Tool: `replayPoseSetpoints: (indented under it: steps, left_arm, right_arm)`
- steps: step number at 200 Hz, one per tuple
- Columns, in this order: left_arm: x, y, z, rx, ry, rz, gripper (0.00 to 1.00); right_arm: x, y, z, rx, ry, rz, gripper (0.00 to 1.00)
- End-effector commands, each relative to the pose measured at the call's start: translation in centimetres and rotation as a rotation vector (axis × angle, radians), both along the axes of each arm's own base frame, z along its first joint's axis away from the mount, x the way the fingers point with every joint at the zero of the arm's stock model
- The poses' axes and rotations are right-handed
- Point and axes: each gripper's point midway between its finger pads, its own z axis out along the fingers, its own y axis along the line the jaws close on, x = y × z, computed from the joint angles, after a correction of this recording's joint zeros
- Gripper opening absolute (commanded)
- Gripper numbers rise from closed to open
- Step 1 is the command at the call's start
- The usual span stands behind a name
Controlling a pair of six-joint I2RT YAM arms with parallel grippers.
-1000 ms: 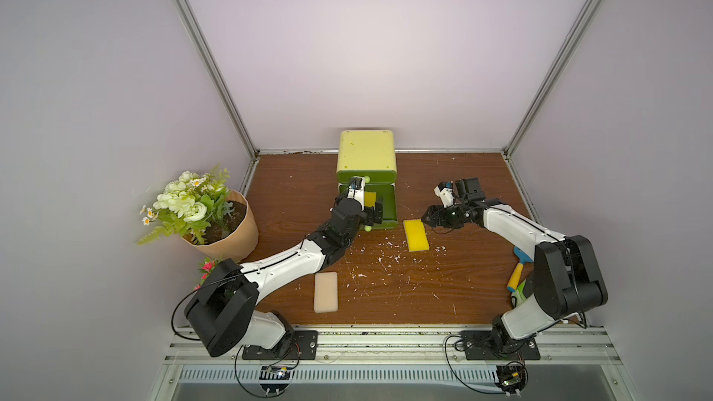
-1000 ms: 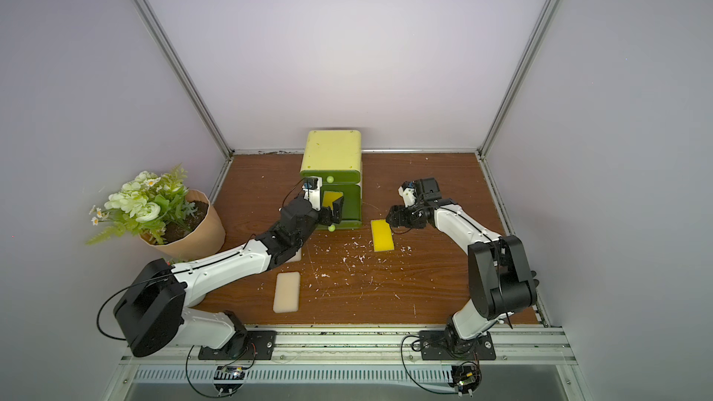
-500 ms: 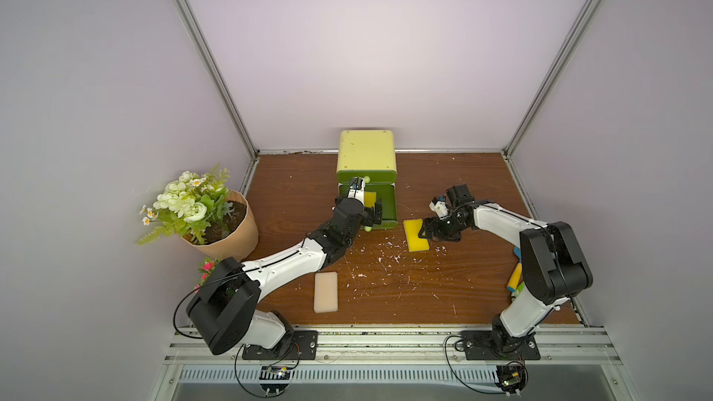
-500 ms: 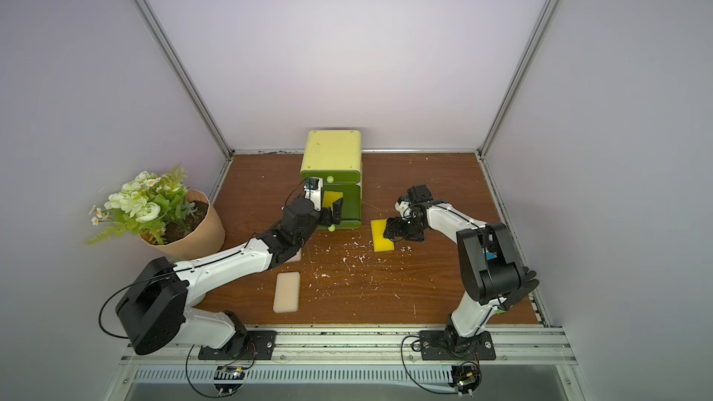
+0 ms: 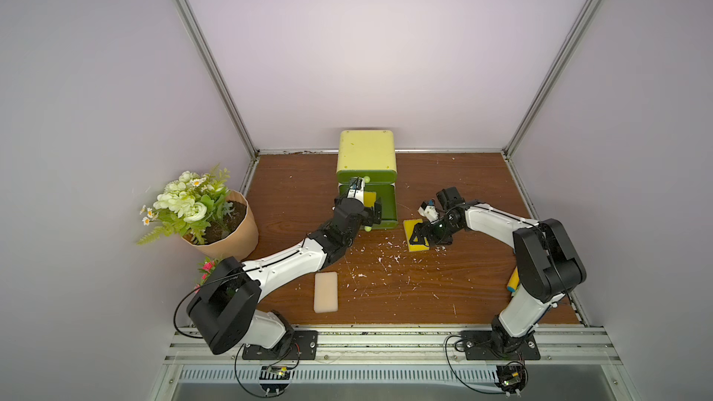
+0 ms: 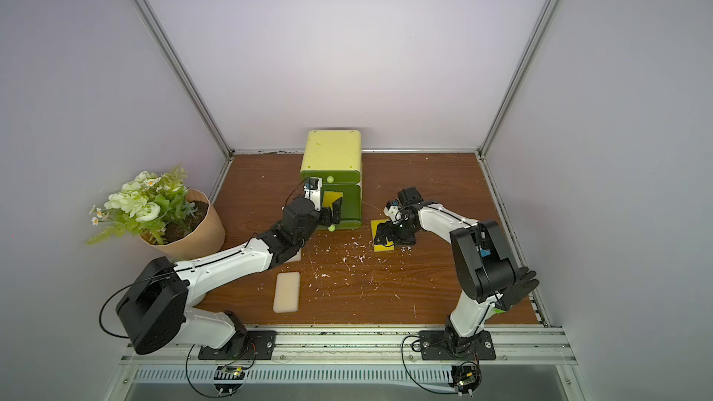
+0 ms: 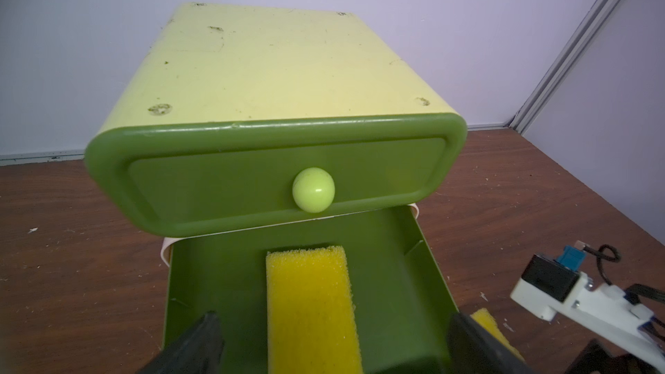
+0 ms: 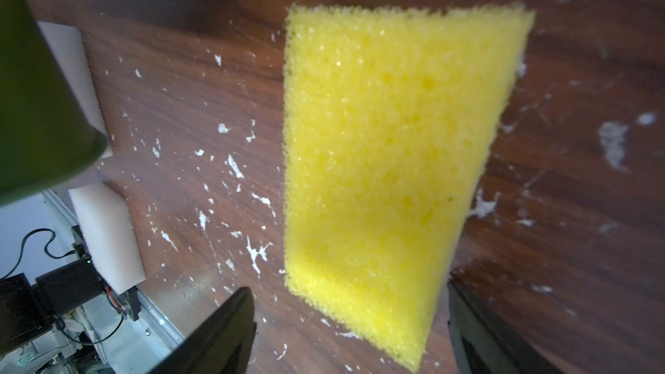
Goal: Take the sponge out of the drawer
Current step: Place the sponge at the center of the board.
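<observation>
The green lower drawer (image 7: 414, 268) of the small cabinet (image 5: 366, 150) stands pulled open. A yellow sponge (image 7: 309, 300) lies flat inside it, also seen in both top views (image 5: 370, 198) (image 6: 332, 199). My left gripper (image 7: 333, 347) hangs open over the drawer, one finger on each side of that sponge, not touching it. A second yellow sponge (image 8: 388, 156) lies on the table to the right of the drawer (image 5: 418, 247). My right gripper (image 8: 351, 336) is low over it, open, with the near end of that sponge between its fingers (image 5: 418, 235).
The upper drawer is shut, with its pale knob (image 7: 313, 188). A flower pot (image 5: 227, 233) stands at the left. A cream sponge (image 5: 326, 297) lies near the front, a white one (image 6: 295, 256) under my left arm. White crumbs litter the wood. A yellow-blue object (image 5: 513, 283) sits behind my right arm.
My right gripper has come down and leftward onto the table's yellow sponge, and its jaws have widened. The left arm and the drawer have stayed put.
</observation>
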Motion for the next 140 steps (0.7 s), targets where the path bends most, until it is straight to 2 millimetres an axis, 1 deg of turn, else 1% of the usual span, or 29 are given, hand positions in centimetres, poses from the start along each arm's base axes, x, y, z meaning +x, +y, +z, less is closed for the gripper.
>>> replayPoseSetpoints:
  steps: [1,16,32,55,67,103,140]
  left_arm:
    - [0.6,0.5,0.7,0.015,-0.007,0.028,1.0]
    - [0.6,0.5,0.5,0.021,-0.001,0.028,1.0]
    - [0.7,0.4,0.4,0.029,0.009,0.026,1.0]
    - [0.8,0.2,-0.1,0.047,0.031,0.022,1.0]
    - [0.9,-0.1,-0.5,0.058,0.048,0.012,1.0]
    - [1.3,-0.7,-1.7,0.092,0.106,0.003,1.0]
    - [1.8,-0.4,-2.9,0.108,0.159,0.026,1.0]
  right_arm:
    - [-0.4,1.1,0.7,0.033,0.006,0.054,0.87]
    - [-0.5,1.4,0.9,0.042,0.004,0.066,0.87]
    - [-0.5,1.3,1.0,0.037,0.001,0.064,0.86]
    - [-0.4,1.4,1.6,0.041,-0.015,0.066,0.86]
    - [-0.1,1.1,2.0,0.028,-0.036,0.054,0.87]
    - [1.1,0.7,4.3,0.018,-0.136,0.029,0.87]
    - [2.1,0.6,6.8,0.03,-0.236,0.01,0.88]
